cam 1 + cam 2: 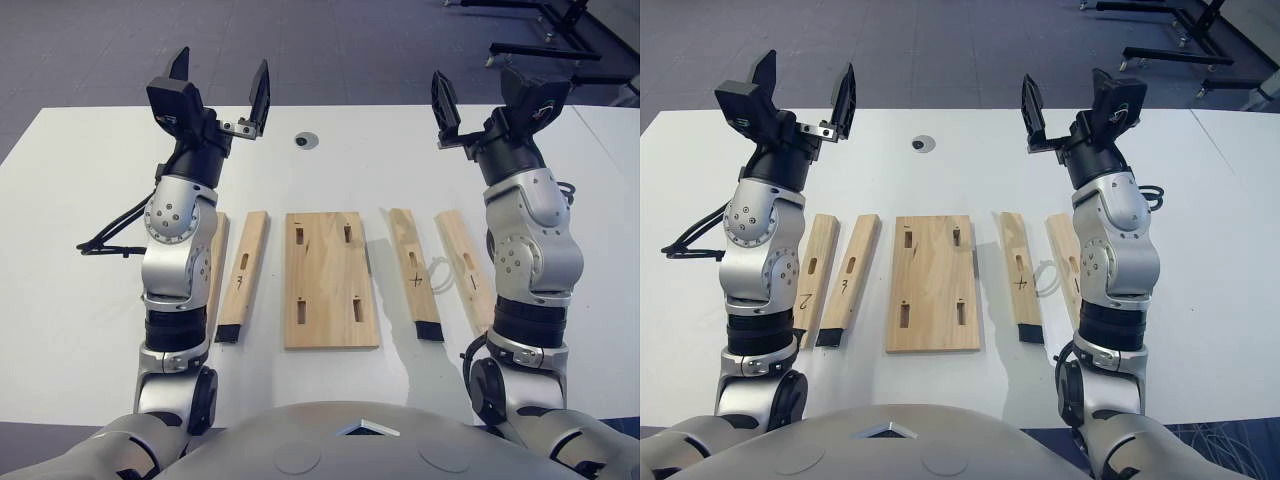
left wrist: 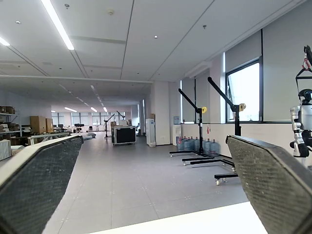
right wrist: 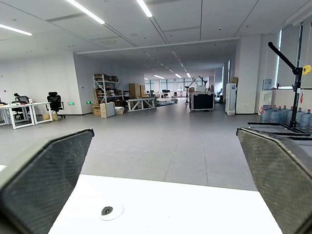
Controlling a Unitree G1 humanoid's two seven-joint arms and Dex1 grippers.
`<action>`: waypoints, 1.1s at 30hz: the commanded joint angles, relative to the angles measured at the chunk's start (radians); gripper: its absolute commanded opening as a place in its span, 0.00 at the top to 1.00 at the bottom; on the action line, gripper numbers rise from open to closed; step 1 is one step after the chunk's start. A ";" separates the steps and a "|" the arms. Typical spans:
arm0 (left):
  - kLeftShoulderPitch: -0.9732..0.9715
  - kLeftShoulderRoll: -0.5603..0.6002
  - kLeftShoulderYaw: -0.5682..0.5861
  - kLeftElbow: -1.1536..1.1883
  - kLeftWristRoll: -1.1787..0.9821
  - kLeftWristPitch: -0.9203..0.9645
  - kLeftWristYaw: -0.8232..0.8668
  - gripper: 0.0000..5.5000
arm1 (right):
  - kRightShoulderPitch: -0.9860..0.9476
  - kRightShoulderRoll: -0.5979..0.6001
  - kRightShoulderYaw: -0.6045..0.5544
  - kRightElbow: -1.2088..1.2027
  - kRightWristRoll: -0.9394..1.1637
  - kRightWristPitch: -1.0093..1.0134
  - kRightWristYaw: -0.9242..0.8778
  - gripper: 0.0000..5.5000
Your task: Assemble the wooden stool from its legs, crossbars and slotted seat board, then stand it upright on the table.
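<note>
**Stool parts lying flat in a row, both grippers up and open**

Going left to right across the white table (image 1: 1200, 300). The left gripper (image 1: 805, 78) hangs over the far left part of the table with its two fingers spread wide and nothing between them. In its wrist view the dark textured pads (image 2: 39, 185) sit far apart.

The wood is all pale, unfinished and flat on the table, lined up side by side nearer the near edge and running near to far.

- The leftmost slat (image 1: 816, 262) has an oval slot and a pen mark. The left arm covers its left edge and near end.
- The second slat (image 1: 852, 275), just beside it, has a slot, a pen mark and a black tip at the near end.
- The seat board (image 1: 933, 283) sits at the middle of the row, a wide rectangle with four small slots, two near each end.
- The third slat (image 1: 1020, 275) also has a pen mark and a black near end.
- The rightmost slat (image 1: 1061, 250) is partly hidden behind the right arm, so I can't make out its near end.

Between those last two slats lies a small whitish loop (image 1: 1045, 276), and I can't tell what it is.

The right gripper (image 1: 1072, 100) hangs over the far right part of the table, also wide open and empty, with its pads (image 3: 44, 180) well apart in the wrist view.

A round grommet (image 1: 923, 144) sits near the far edge, between the two grippers.
</note>
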 commanded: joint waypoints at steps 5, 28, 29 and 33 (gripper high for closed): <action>-0.017 -0.009 0.014 0.011 -0.002 0.021 0.019 0.02 | 0.002 -0.004 0.002 -0.008 -0.015 -0.001 -0.009 0.02; -0.042 -0.037 0.046 0.018 -0.059 0.073 0.046 0.02 | 0.007 -0.020 -0.013 0.027 -0.044 -0.042 0.001 0.02; -0.043 -0.034 0.044 0.021 -0.055 0.071 0.041 0.02 | 0.008 -0.018 -0.012 0.027 -0.045 -0.043 0.000 0.02; -0.046 -0.021 0.026 0.036 -0.020 0.047 0.031 0.02 | 0.004 -0.014 -0.009 0.034 -0.049 -0.051 -0.001 0.02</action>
